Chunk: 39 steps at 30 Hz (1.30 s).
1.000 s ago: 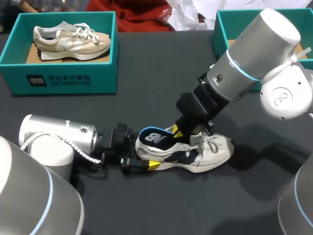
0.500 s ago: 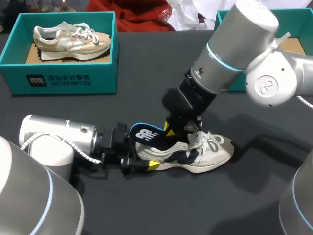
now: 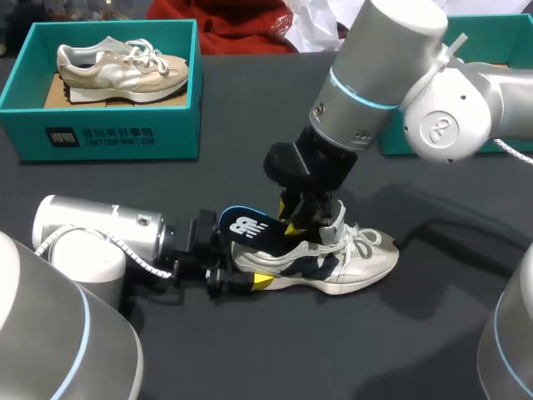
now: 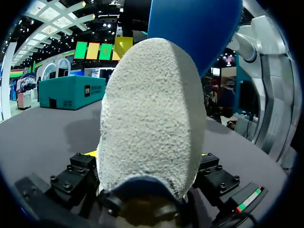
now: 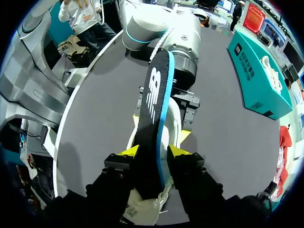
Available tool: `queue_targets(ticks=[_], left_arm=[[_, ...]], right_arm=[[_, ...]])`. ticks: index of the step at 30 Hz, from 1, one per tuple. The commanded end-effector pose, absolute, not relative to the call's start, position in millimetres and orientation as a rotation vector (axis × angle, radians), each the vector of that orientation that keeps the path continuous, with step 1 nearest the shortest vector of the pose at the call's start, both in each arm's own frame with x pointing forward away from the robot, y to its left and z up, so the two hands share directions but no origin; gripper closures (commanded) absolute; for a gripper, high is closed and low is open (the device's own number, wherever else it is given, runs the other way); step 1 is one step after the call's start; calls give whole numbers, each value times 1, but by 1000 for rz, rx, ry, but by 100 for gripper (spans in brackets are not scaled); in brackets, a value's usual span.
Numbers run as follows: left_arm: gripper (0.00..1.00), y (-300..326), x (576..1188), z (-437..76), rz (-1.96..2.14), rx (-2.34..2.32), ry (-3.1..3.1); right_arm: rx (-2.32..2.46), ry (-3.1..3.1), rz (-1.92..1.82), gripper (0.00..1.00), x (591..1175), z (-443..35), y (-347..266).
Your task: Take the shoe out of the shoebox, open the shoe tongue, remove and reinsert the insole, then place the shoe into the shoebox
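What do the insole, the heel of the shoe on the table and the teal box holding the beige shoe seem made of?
Insole: probably foam under a smooth black top layer, judging by its thin blue edge.
Shoe heel: looks like pale suede or a similar napped material, rough and matte.
Box: likely cardboard, matte teal outside, brown floor inside.

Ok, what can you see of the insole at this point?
The insole is a thin, foam-looking piece, black on top with a white logo, bright blue along its edge and underside. It is partly out of the white and navy shoe: heel end raised, slanting back over the shoe's heel, front end down in the opening. The right gripper is shut on it, a yellow tip at each side.
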<state>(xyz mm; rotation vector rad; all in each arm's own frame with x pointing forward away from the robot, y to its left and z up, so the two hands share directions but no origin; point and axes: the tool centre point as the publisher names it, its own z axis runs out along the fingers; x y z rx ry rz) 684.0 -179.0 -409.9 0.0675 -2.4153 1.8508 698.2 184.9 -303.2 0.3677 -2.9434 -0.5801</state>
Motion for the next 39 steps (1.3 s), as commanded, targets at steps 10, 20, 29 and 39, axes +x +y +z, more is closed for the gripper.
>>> queue_targets(ticks=[10, 20, 29, 39], left_arm=[[100, -181, 684, -414, 1847, 68, -2417], [100, -181, 684, -414, 1847, 68, -2417], [100, -181, 684, -414, 1847, 68, -2417], [100, -181, 684, -414, 1847, 68, -2417]], right_arm=[[336, -2794, -591, 52, 707, -308, 193], [247, -2693, -689, 51, 699, -317, 190], [115, -2661, -711, 51, 694, -318, 194], [11, -2636, -699, 53, 693, -320, 205]])
